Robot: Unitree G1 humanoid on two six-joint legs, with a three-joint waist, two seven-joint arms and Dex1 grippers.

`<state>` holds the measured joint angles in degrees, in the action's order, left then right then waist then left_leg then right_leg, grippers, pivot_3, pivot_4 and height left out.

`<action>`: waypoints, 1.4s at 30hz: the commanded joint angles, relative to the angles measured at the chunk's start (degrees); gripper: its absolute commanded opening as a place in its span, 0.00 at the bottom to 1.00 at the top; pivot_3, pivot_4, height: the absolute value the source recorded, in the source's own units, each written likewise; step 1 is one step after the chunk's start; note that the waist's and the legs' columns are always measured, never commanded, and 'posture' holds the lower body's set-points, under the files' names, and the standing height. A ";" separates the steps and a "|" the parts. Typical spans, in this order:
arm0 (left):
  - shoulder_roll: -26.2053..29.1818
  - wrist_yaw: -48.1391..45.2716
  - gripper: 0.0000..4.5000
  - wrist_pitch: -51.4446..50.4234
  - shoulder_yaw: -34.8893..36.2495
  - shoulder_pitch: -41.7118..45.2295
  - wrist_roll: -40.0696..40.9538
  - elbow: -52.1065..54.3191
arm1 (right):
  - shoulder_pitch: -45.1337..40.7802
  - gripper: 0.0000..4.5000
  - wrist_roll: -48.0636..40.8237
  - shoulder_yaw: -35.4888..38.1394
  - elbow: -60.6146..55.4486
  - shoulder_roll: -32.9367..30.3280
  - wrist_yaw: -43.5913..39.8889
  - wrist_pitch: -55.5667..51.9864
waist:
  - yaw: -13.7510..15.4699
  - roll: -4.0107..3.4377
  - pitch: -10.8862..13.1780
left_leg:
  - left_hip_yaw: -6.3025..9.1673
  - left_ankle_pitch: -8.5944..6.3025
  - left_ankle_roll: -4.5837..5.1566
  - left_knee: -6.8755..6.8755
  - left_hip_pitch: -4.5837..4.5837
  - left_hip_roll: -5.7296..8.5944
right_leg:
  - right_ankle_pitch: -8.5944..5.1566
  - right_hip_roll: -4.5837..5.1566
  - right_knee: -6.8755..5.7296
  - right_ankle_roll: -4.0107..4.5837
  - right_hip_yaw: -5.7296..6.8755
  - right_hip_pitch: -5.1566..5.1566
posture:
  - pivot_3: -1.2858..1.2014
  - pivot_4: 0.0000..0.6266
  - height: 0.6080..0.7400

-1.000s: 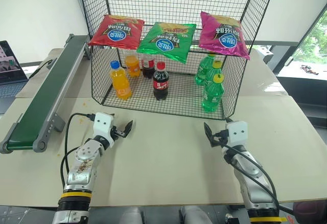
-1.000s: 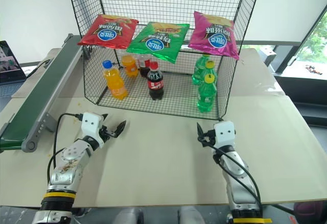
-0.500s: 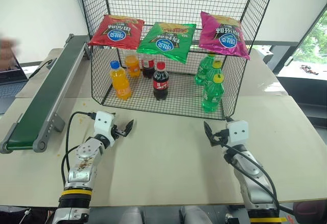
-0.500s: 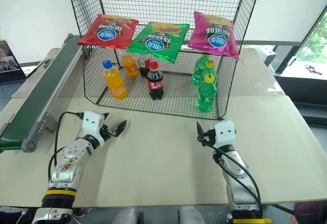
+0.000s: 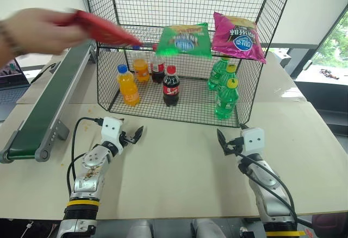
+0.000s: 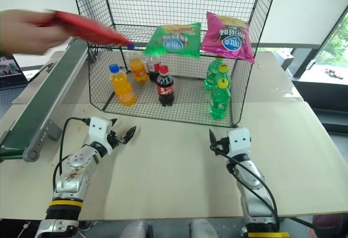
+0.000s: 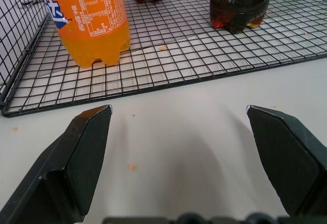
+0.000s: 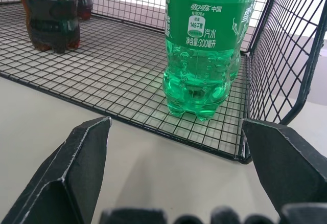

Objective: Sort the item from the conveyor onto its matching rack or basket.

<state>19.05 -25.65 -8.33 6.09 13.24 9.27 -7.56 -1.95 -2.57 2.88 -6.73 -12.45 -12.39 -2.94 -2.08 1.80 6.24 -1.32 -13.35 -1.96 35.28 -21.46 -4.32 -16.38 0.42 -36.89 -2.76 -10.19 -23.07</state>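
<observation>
While a person's hand holds the red chip bag in the air between the conveyor and the rack, I see both my claws wide open and empty: left gripper and right gripper sit over the table, in front of the bottles.
</observation>
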 commanded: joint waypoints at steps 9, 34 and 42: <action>0.42 -0.27 1.00 1.73 0.87 1.60 0.69 0.06 | -0.10 1.00 -0.38 0.19 -2.51 0.31 0.13 1.58 | -0.01 0.00 0.00 | 0.01 0.00 0.00 0.00 0.00 0.00 | 0.00 0.00 0.00 0.00 0.00 0.00 | 0.52 0.24 1.00; 6.36 -7.45 1.00 -15.82 13.03 -12.59 22.99 22.49 | -9.00 1.00 -7.36 -2.82 -4.22 -4.33 -13.36 -3.29 | -0.45 -0.06 0.04 | 0.04 0.00 0.01 -0.01 0.02 -0.02 | -0.01 0.00 -0.01 0.00 0.05 0.00 | 0.52 0.24 1.00; 4.20 3.40 1.00 -29.53 31.26 -24.81 51.96 34.23 | -13.99 1.00 -18.70 -5.44 -12.23 -9.89 -27.98 -10.60 | -0.53 -0.08 0.05 | 0.20 -0.01 0.02 0.02 -0.11 -0.04 | -0.01 0.06 0.09 0.01 0.25 0.00 | 0.52 0.24 1.00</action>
<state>23.27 -25.17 -35.94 31.77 -10.05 53.00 23.93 -14.51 -18.04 -2.22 -14.70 -21.21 -37.33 -12.24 -2.62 1.71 6.29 -1.08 -13.37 -1.94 35.30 -21.55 -4.36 -16.40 0.48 -36.85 -2.74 -9.93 -23.08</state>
